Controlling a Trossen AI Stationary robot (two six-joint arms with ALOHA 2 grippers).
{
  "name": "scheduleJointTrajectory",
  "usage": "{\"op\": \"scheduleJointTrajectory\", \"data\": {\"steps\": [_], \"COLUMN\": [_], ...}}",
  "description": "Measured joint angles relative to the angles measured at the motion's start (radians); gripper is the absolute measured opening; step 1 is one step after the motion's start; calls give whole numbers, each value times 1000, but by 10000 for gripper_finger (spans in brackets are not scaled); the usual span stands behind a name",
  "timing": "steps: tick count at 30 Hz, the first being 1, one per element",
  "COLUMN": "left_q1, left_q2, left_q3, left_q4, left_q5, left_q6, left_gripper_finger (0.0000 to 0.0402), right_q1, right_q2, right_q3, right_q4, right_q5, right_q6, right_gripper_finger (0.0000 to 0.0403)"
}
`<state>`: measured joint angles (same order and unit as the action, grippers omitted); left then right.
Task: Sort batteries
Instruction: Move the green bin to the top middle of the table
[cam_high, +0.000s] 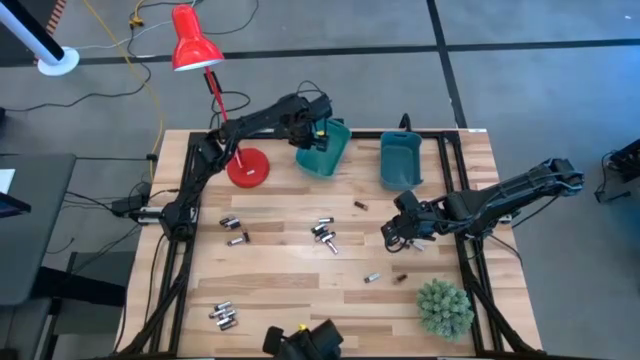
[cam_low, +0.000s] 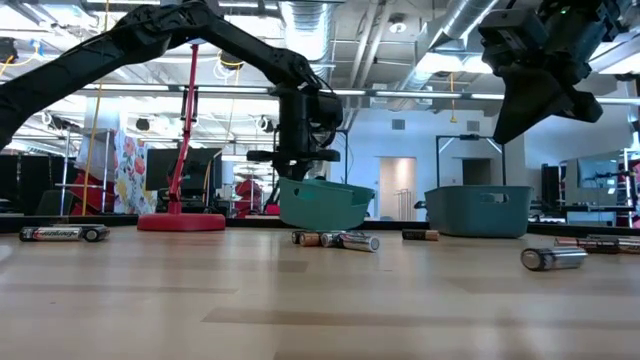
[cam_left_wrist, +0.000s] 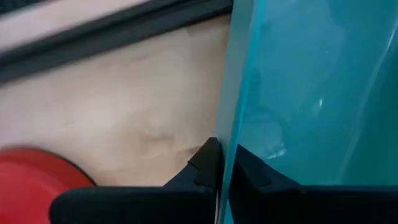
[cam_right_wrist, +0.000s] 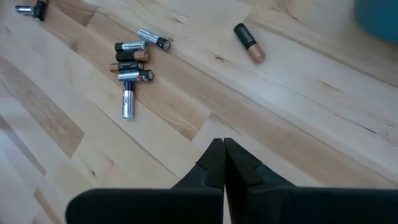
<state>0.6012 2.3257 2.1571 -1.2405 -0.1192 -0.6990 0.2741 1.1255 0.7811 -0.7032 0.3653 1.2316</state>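
Batteries (cam_high: 322, 233) lie scattered over the bench (cam_high: 290, 270) in small clusters – one near the middle, one toward the left side (cam_high: 233, 230), one at the near left corner (cam_high: 222, 316), and a few loose ones on the right half (cam_high: 372, 277). None of them is in a bin that we can see, so we judge the sorting barely begun.

The left gripper (cam_high: 318, 130) is at the far edge of the bench, its fingers (cam_left_wrist: 208, 163) pinched shut on the wall of the left teal bin (cam_high: 325, 150). The low view shows that bin tilted and lifted clear of the bench, just beside the base of the red lamp (cam_high: 247, 166). The second bin (cam_high: 400, 160) stands upright to its right.

The right gripper (cam_high: 398, 232) hovers above the bench right of centre, fingers (cam_right_wrist: 214, 163) closed on nothing. In the right wrist view the middle cluster and one brown-ended battery (cam_right_wrist: 249, 42) lie ahead of it.

To do this step well, we would set the held bin down level and within easy reach of both arms, keeping it clear of the lamp base, and let go only once it sits flat – a bin released while tilted may tip. For the right arm, we would open the fingers before descending and take the lone battery first, across its length: the bunched ones touch each other and are likely to roll when nudged.
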Motion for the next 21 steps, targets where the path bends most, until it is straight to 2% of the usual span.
{"op": "scheduleJointTrajectory", "data": {"steps": [6, 12, 21], "left_q1": [-30, -52, -70], "left_q2": [0, 0, 0], "left_q3": [0, 0, 2], "left_q4": [-48, -174, -269], "left_q5": [5, 3, -85], "left_q6": [-117, -115, -47], "left_gripper_finger": [17, 18, 27], "right_q1": [4, 8, 32], "right_q2": [0, 0, 0], "right_q3": [0, 0, 0], "right_q4": [0, 0, 0], "right_q5": [0, 0, 0], "right_q6": [-2, -14, -63], "right_gripper_finger": [18, 18, 18]}}
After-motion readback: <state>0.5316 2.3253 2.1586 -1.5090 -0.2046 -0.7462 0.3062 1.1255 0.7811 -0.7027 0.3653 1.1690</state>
